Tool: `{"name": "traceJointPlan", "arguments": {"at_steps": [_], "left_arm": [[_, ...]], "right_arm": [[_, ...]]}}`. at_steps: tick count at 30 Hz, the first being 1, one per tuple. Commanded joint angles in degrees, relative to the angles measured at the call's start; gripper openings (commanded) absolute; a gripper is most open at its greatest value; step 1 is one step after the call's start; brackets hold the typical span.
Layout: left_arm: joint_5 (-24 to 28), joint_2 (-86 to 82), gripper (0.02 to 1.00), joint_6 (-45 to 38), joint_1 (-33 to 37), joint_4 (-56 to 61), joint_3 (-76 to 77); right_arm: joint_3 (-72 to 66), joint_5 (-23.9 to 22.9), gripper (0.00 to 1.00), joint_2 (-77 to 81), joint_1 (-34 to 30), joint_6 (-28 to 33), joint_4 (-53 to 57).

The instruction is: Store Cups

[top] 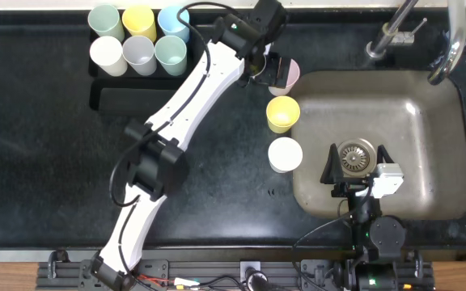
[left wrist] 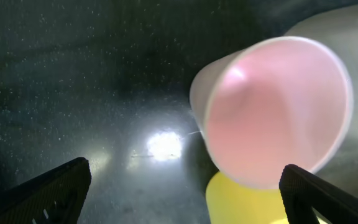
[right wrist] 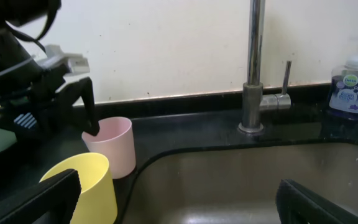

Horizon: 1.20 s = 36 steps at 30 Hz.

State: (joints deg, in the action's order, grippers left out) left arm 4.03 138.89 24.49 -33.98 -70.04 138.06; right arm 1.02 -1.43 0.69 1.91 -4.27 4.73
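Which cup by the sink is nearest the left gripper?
The pink cup, right at the left gripper; the yellow cup and white cup stand farther off.

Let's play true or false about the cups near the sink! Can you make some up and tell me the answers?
1. The pink cup stands upright beside the sink. True.
2. Six cups sit in the black tray. True.
3. The yellow cup by the sink lies on its side. False: the yellow cup stands upright.
4. The right jaws hold the white cup. False: they are open over the sink, and the white cup stands on the counter.
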Motion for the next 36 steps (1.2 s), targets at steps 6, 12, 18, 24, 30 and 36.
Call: {"name": "traceJointPlan", "arguments": {"at_steps": [6, 12, 18, 24, 30, 36], "left_arm": [[0.2, 1.3, 1.000, -0.2, 0.6, 0.6, 1.1], [0.2, 1.3, 0.362, -0.2, 0.6, 2.4, 1.1], [0.1, 1.4, 0.045, 0.9, 0.7, 3.3, 1.1], [0.2, 1.3, 0.036, 1.1, 1.1, 3.9, 1.1], [0.2, -1.2, 0.036, 1.2, 2.6, 1.2, 1.1], [0.2, -11.7, 0.036, 1.6, 6.3, -4.2, 1.1]], "right_arm": [[-0.7, 0.4, 0.998, -0.5, -0.1, 0.0, -0.3], [-0.7, 0.4, 0.998, -0.5, -0.1, 0.0, -0.3], [-0.7, 0.4, 0.998, -0.5, -0.1, 0.0, -0.3], [-0.7, 0.4, 0.998, -0.5, -0.1, 0.0, -0.3], [-0.7, 0.4, 0.996, -0.5, -0.1, 0.0, -0.3], [-0.7, 0.4, 0.998, -0.5, -0.1, 0.0, -0.3]]}}
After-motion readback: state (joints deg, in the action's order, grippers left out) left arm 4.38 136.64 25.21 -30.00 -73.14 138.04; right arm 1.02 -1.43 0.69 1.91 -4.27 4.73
